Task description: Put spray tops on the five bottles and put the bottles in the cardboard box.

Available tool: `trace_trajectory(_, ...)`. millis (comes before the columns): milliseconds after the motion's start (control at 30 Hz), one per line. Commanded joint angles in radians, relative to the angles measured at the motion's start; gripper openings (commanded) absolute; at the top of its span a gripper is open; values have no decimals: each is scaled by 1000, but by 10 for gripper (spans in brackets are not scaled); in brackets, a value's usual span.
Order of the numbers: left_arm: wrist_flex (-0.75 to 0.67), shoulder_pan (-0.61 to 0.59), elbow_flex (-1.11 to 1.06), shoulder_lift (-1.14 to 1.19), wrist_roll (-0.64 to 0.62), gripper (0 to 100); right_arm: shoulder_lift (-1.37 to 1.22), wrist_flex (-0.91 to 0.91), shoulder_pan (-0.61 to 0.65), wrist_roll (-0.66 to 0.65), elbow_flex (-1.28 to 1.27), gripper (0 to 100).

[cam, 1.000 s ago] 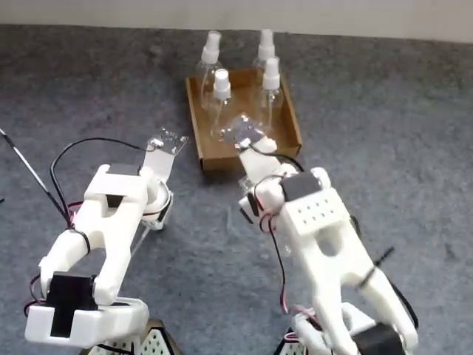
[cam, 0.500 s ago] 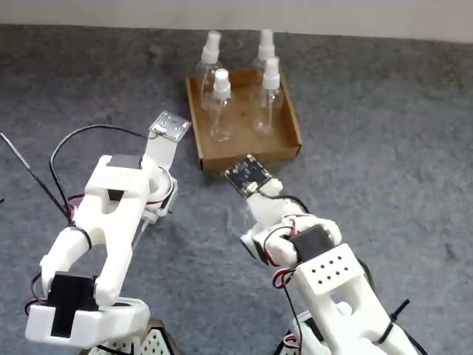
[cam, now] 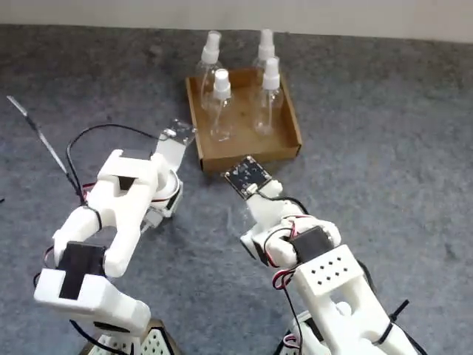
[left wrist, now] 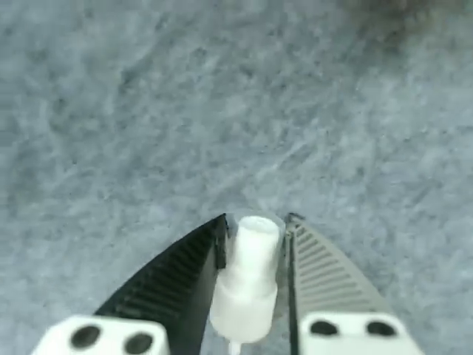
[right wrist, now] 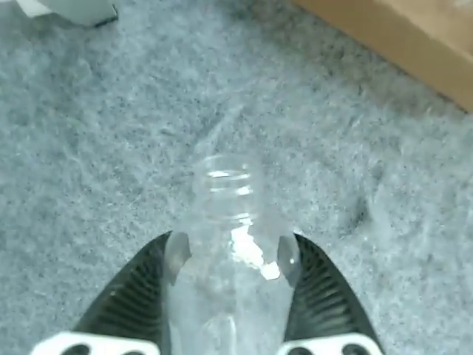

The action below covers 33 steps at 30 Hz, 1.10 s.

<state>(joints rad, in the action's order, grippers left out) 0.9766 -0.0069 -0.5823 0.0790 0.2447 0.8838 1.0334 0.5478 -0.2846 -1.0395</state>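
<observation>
A white spray top (left wrist: 247, 285) is between the left jaws, which are still closing on it. Its rounded cap end is seen projecting slightly past the jaw tips, and a thin white stem is glimpsed at its other end. One jaw is black and the other a paler grey, and both inner faces are ribbed. Beyond them the bench (left wrist: 222, 103) is seen, covered in a grey, fuzzy fabric. Whether the top touches the bench cannot be told.
</observation>
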Motion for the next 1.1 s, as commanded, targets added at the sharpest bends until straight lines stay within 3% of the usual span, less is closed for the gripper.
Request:
trace_trajectory(0,-15,-24,36,-8,-5,2,28,-24,8,9,8,4)
trace_trajectory(100,17,-24,67,-81,-9,3,30,-25,8,9,8,4)
trace_trajectory(233,167,-22,188,-262,-14,3,28,-30,10,9,8,4)
trace_trajectory(467,290,-18,332,-674,-147,4,35,-113,8,3,8,4)
trace_trajectory(600,285,-19,328,-855,-207,4,35,-110,7,3,7,4)
trace_trajectory(767,285,-16,326,-1007,-400,4,35,-176,33,11,16,4)
trace_trajectory(867,253,-18,289,-1089,-460,4,35,-312,111,64,8,4)
trace_trajectory(1067,31,-21,62,-1305,-479,4,25,-625,254,95,-44,4)
